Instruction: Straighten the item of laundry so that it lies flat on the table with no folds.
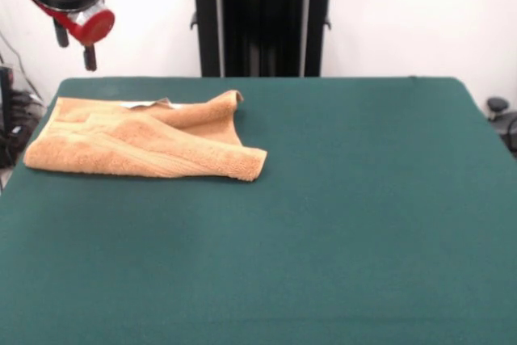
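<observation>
The item of laundry [137,147], an orange-tan terry towel, lies on the far left part of the green table [339,216]. It is folded over on itself, with a rumpled flap raised toward its far right corner and a thick doubled edge along the near side. My gripper [76,54] hangs in the air above and behind the towel's left end, well clear of the cloth. Its two dark fingers stand apart with nothing between them.
A small white sliver [142,105] peeks out from under the towel's far edge. The table's left edge runs close to the towel's left end. Cables [16,111] hang beyond that edge, and dark objects [499,111] sit off the far right corner.
</observation>
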### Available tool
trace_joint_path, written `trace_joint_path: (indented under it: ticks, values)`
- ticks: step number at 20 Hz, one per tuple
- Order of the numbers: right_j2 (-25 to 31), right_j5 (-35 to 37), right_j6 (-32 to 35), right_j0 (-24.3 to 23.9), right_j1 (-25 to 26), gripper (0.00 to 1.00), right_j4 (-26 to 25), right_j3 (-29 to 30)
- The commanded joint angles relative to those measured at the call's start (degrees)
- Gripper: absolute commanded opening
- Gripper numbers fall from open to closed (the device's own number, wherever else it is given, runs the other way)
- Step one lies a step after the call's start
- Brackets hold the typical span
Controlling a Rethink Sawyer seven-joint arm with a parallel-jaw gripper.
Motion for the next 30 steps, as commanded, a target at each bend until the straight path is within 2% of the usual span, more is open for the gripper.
trace_joint_path:
  ticks: [1, 10, 14, 26, 30]
  values:
    - [8.2, -0.3, -14.6, 1.1, 4.1, 1.00, -1.4, 1.8]
    - [9.2, -12.3, -8.6, 0.5, 8.9, 1.00, -3.2, 4.5]
    - [9.5, -16.3, -8.3, -0.3, 11.2, 1.00, -3.6, 4.8]
    - [7.9, -24.5, -4.5, 0.4, 14.3, 1.00, -4.2, 5.7]
    - [8.0, -26.8, -5.1, -0.5, 16.1, 1.00, -5.0, 6.2]
